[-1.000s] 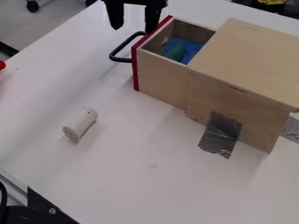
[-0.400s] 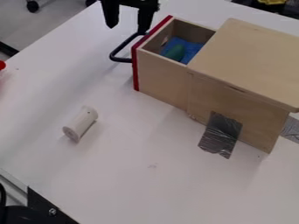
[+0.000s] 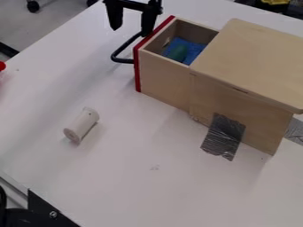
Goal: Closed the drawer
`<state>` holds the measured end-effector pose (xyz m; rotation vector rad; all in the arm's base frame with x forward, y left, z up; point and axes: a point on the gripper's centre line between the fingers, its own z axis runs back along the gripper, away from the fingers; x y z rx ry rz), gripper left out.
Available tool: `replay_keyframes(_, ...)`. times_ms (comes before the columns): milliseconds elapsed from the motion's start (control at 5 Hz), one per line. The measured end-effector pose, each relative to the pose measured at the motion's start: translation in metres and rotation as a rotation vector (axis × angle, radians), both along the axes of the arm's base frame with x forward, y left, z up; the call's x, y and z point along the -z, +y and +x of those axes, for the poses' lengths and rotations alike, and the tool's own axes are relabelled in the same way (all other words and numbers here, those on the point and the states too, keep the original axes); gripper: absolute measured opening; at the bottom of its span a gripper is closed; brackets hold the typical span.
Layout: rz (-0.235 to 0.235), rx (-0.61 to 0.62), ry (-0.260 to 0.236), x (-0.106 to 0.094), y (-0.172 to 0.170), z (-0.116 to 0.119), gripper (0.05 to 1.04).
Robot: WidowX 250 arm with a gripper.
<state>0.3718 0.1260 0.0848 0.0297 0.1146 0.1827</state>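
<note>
Starting nearest, at the lower left, seeing a black part point(image 3: 52, 214) bearing a screw and sitting by the corner of the white bench point(image 3: 127, 186). Beyond that, noticing a wrinkled strip of grey tape point(image 3: 223, 136) clinging to the side of the wooden casing point(image 3: 237, 99) and running down onto the bench. Over to the left, spotting a white cylinder point(image 3: 82, 125) lying on its side, well apart from the casing. Further back, finding the drawer point(image 3: 163, 76) standing partly open, sticking out of the casing towards the upper left and holding a green thing point(image 3: 177, 52) on something blue point(image 3: 193, 50). Seeing the red front point(image 3: 137, 68) carrying a black handle point(image 3: 125, 46), and something red point(image 3: 2, 66) peeking in at the left edge. Near the top, finding the hand point(image 3: 130, 32) hanging released, with its two fingers spreading apart and gripping nothing, one coming down right by the far end of the handle; not telling for certain about any touching there. Farthest off, glimpsing a dark caster point(image 3: 33, 6) resting on the grey floor point(image 3: 24, 26).
</note>
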Motion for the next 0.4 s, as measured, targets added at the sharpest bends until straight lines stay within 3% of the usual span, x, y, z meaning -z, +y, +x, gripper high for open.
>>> replay_keyframes(400,-0.001,-0.048,0.008,0.0083,0.0137,0.0045,0.997)
